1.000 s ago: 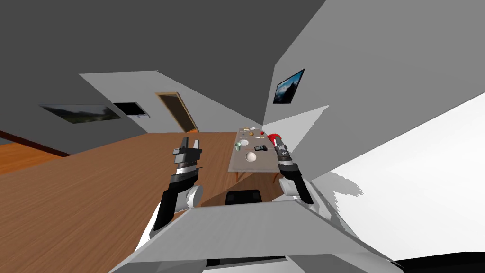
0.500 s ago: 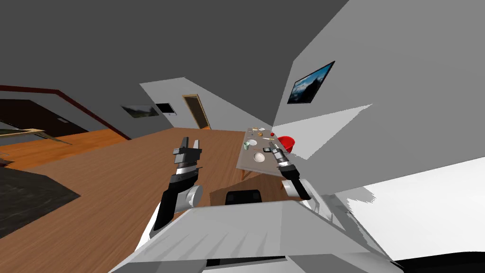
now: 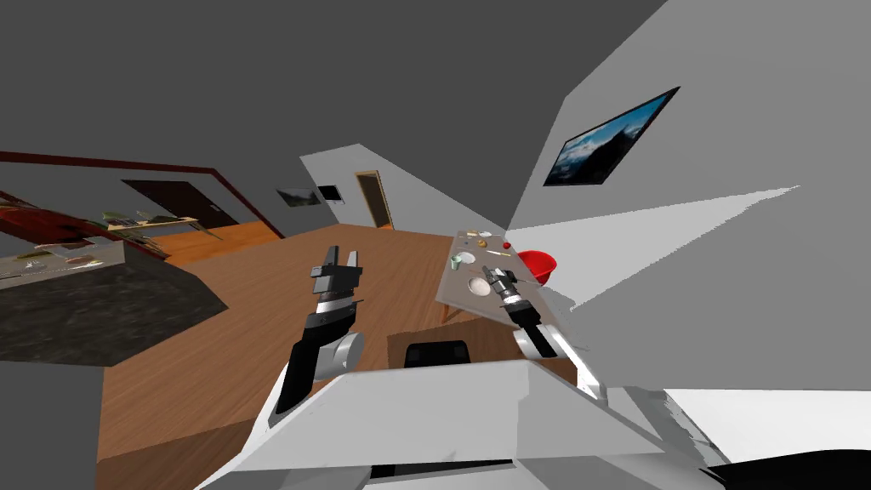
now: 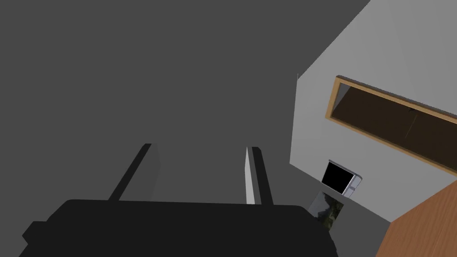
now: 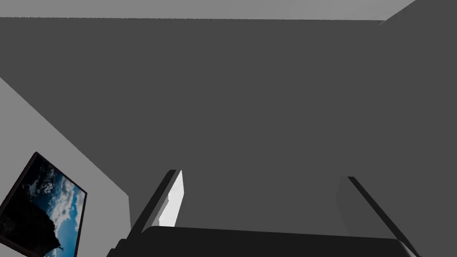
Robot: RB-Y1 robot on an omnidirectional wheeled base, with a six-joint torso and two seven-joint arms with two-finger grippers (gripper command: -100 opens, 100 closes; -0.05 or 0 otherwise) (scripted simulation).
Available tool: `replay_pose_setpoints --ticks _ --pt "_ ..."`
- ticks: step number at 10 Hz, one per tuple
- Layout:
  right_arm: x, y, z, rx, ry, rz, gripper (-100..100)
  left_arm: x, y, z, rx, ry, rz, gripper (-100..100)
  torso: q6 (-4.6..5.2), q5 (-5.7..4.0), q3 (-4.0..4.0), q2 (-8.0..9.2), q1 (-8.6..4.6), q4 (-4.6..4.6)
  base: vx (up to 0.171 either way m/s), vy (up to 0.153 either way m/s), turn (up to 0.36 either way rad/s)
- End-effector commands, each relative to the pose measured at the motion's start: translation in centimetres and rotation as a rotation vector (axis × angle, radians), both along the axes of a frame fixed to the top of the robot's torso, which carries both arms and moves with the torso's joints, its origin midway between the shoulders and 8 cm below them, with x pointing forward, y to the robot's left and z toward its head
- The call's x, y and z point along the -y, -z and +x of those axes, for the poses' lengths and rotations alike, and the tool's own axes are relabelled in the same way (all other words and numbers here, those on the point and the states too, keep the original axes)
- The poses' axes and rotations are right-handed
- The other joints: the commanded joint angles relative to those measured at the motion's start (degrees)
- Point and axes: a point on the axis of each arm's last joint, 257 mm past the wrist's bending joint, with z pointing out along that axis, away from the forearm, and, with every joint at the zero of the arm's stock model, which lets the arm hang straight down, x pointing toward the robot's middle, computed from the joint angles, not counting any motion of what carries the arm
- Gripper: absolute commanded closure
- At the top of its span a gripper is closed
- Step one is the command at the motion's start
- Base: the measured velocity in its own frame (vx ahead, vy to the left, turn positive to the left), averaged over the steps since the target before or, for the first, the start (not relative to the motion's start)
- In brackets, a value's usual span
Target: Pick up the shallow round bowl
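Ahead, table (image 3: 453, 291) bearing white bowl (image 3: 480, 287), wood floor (image 3: 247, 340); left gripper (image 4: 201, 149), right gripper (image 5: 263, 175) spread, empty.

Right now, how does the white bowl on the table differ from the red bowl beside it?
The white bowl is pale and shallow; the red bowl looks deeper and larger. The white bowl lies on the table; the red bowl sits at its wall-side edge. Both are round and open upward.

Below the fingers of the left gripper (image 3: 342, 253) lies a smooth, wood-grained floor (image 3: 238, 332). Close by the fingers of the right gripper (image 3: 493, 274), a matt white shallow round bowl (image 3: 479, 287) rests on a matt grey-brown table (image 3: 448, 294).
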Motion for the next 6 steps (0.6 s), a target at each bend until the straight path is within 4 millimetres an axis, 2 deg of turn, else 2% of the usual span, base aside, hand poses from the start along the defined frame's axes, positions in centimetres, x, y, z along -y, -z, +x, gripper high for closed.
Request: replay_pose_setpoints --ticks 1,2,3,4,5,6 --pt "1.5 3.3 0.1 -0.081 0.036 -0.092 -100 0.0 0.0 0.0 0.0 0.0 0.0 0 0.0 0.0 0.0 0.0 0.0 0.0 0.001 0.068 0.319" --pt "2.6 5.2 -0.2 -0.13 0.056 -0.16 -100 0.0 0.0 0.0 0.0 0.0 0.0 0 -0.05 0.0 0.01 0.02 0.03 0.0 0.021 0.093 0.523" --pt "2.9 6.3 -0.3 -0.151 0.061 -0.178 -100 0.0 0.0 0.0 0.0 0.0 0.0 0 -0.07 0.02 -0.02 -0.05 0.1 0.0 0.032 0.048 0.08" --pt "4.2 8.8 -0.8 -0.212 0.08 -0.252 -100 0.0 0.0 0.0 0.0 0.0 0.0 0 0.03 0.0 -0.04 -0.06 -0.01 -0.02 0.032 0.057 0.185" --pt "4.4 9.3 -0.9 -0.224 0.083 -0.259 -100 0.0 0.0 0.0 0.0 0.0 0.0 0 -0.02 -0.01 -0.03 -0.06 -0.01 -0.01 0.024 0.039 0.137" --pt "5.5 11.3 -1.5 -0.275 0.096 -0.34 -100 0.0 0.0 0.0 0.0 0.0 0.0 0 0.02 -0.01 -0.01 -0.02 -0.06 -0.01 0.027 0.045 0.312"
